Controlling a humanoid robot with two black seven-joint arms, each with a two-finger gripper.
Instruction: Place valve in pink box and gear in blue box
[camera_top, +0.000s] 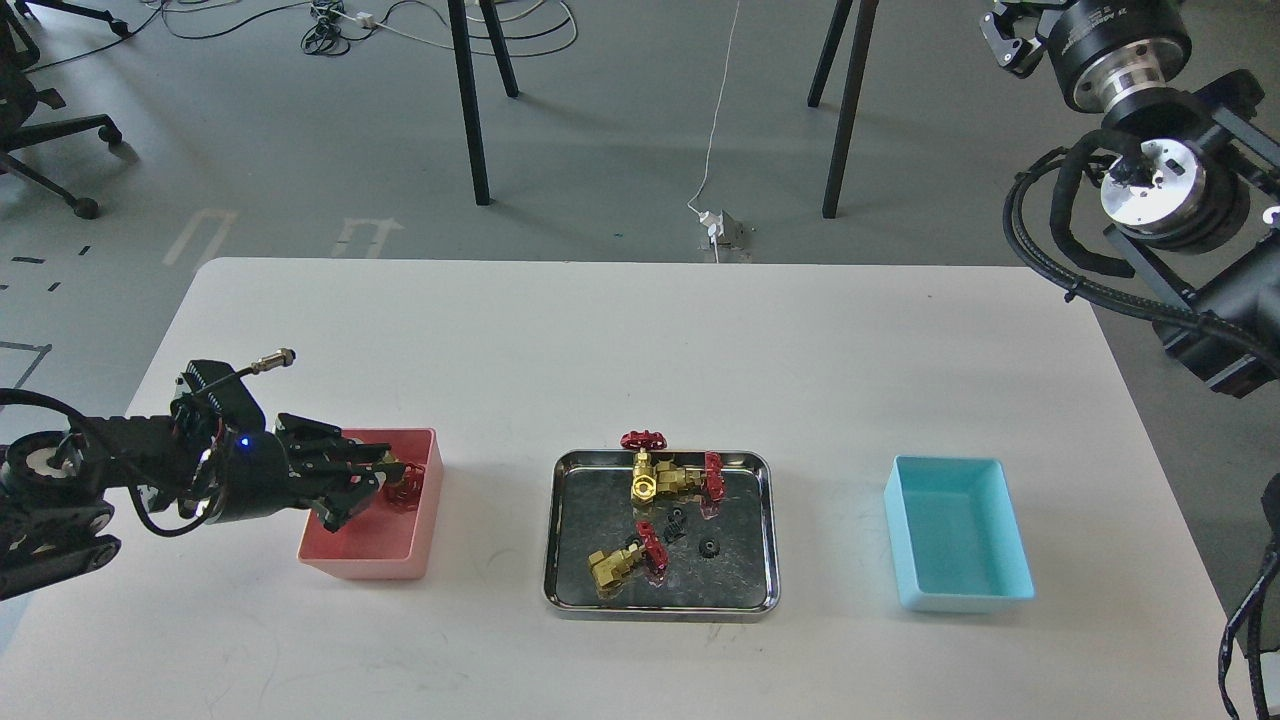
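Note:
My left gripper (378, 478) reaches into the pink box (365, 565) from the left, low inside it. It is shut on a valve (402, 488), whose red handwheel shows just past the fingertips. Three more valves lie in the steel tray (660, 607): one upright (645, 472), one beside it (692, 482), one at the front left (618, 567). Tiny black gears (709, 547) (676, 522) lie among them. The blue box (955, 545) stands empty at the right. My right arm (1165, 180) is raised off the table at the upper right; its far end (1003, 30) is cut by the top edge.
The pink box, tray and blue box stand in a row along the front half of the white table (640, 340). Black stand legs (470, 100) and a white cable (715, 150) are on the floor behind the table.

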